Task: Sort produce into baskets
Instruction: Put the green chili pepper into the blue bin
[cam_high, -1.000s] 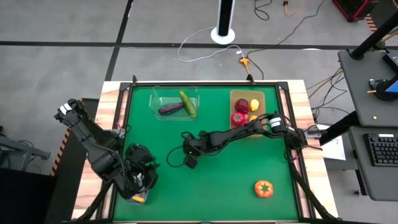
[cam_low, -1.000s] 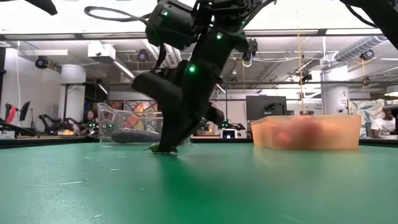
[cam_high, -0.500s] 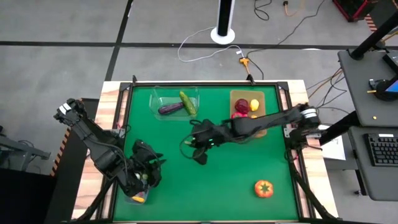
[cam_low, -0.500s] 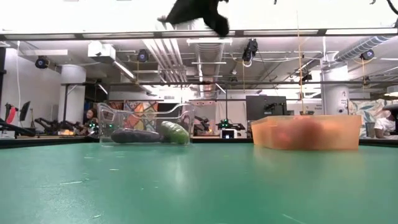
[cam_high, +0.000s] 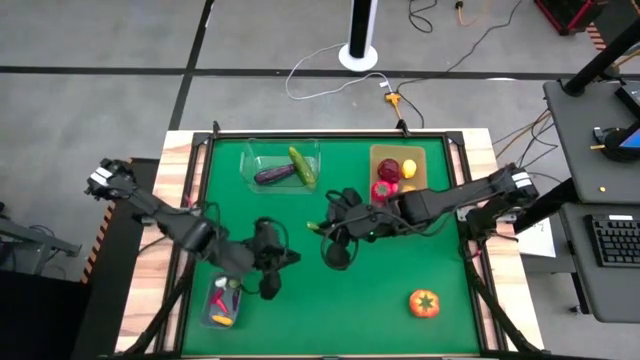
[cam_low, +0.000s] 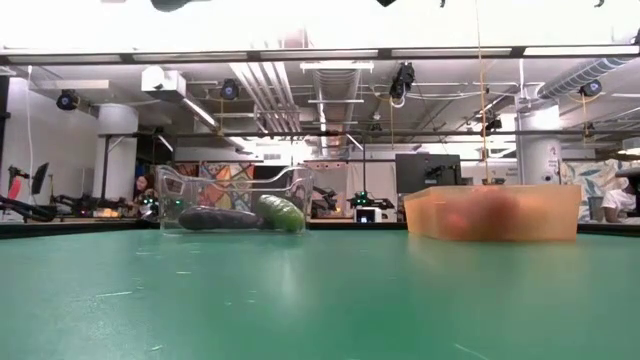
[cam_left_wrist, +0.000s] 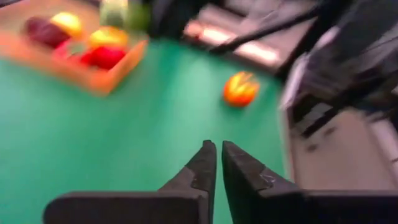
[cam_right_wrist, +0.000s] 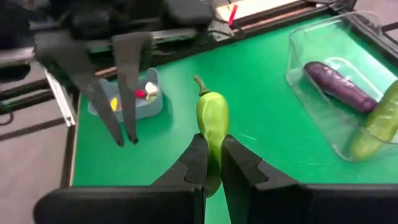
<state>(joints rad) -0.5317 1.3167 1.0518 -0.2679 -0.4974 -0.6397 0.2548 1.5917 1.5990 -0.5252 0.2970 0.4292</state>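
Note:
My right gripper (cam_right_wrist: 211, 144) is shut on a green chilli pepper (cam_right_wrist: 212, 118) above the middle of the green table (cam_high: 300, 320). My left gripper (cam_left_wrist: 219, 149) hangs shut and empty left of it (cam_high: 282, 265), pointing toward the tomato (cam_left_wrist: 240, 88). The clear tub (cam_high: 283, 165) at the far side holds a purple eggplant (cam_right_wrist: 339, 87) and a green cucumber (cam_right_wrist: 376, 121). The wooden tray (cam_high: 398, 175) holds red and yellow fruits. The bluish-grey tub (cam_high: 222, 303) at the near left holds small chillies. My right gripper pinches the pepper's thinner end (cam_right_wrist: 212, 148) between its two fingers (cam_right_wrist: 198, 155). The pepper lies along the fingers and sticks out ahead of them, stem end (cam_right_wrist: 199, 82) pointing away toward the table's left side. It hangs clear of the table.
A lone tomato (cam_high: 424, 302) sits near the table's near right corner. In the low view only the clear tub (cam_low: 230, 205) and the wooden tray (cam_low: 495, 212) show on the table. Bare green mat lies between the two arms and the near edge.
My right gripper has risen off the table with the green pepper and drifted toward the right edge. My left gripper has left the bluish-grey tub and swung toward the table's middle.

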